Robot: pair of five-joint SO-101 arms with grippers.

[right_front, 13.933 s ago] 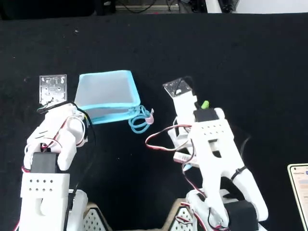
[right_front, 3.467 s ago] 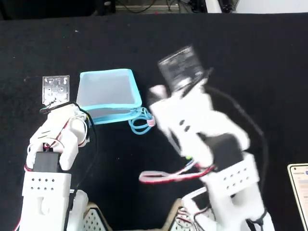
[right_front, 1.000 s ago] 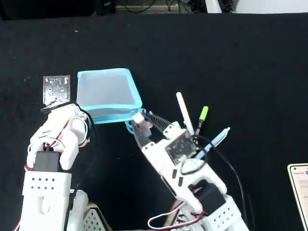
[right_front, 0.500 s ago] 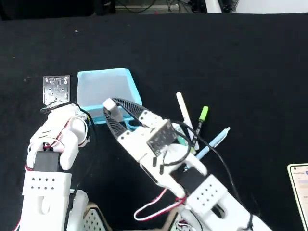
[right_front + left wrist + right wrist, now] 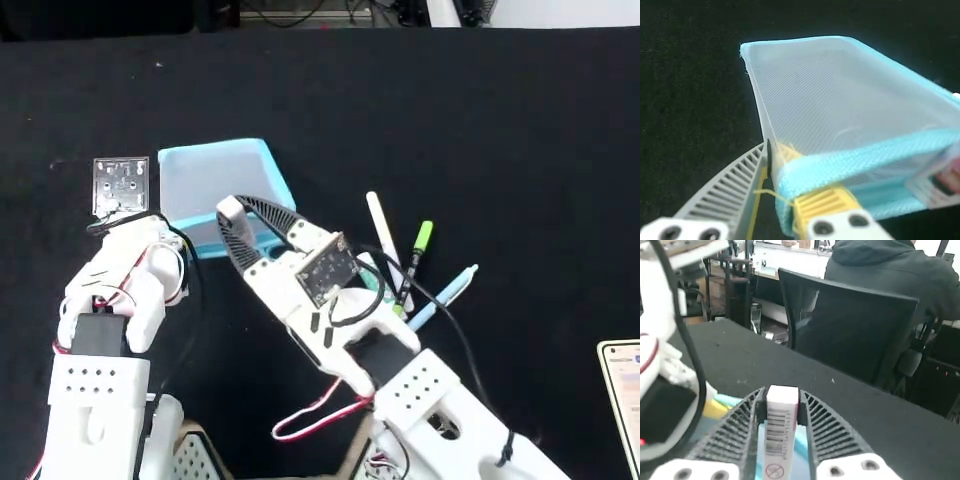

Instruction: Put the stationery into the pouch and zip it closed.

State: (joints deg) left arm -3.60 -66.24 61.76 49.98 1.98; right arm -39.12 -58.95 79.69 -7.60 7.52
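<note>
Two arms work at one pale blue pouch (image 5: 218, 185) lying left of the desk's (image 5: 500, 120) middle. The left gripper (image 5: 782, 170) is clenched on the teal rim at the pouch's near left corner, with one ribbed grey finger on the outside and one yellow-padded finger against the band. This grip props that edge up off the black cloth. The right arm stretches diagonally from the near edge, and the right gripper (image 5: 233, 214) is at the pouch's near right corner. Its two ribbed fingers grasp a single white eraser (image 5: 780, 437) in a barcoded sleeve, held upright between them. The high view does not show whether the eraser touches the fabric.

Three pens lie loose on the cloth just right of the desk's middle, beside the right arm. They are one white pen (image 5: 380, 226), one green-capped marker (image 5: 417, 252) and one blue pen (image 5: 448, 293). They fan out from a common point near the arm, close together at their near ends and apart at their far ends. The arm's cable crosses over the near ends, so contact among them cannot be told. One phone sits at the desk's right edge, near the front corner and well apart from everything else.
</note>
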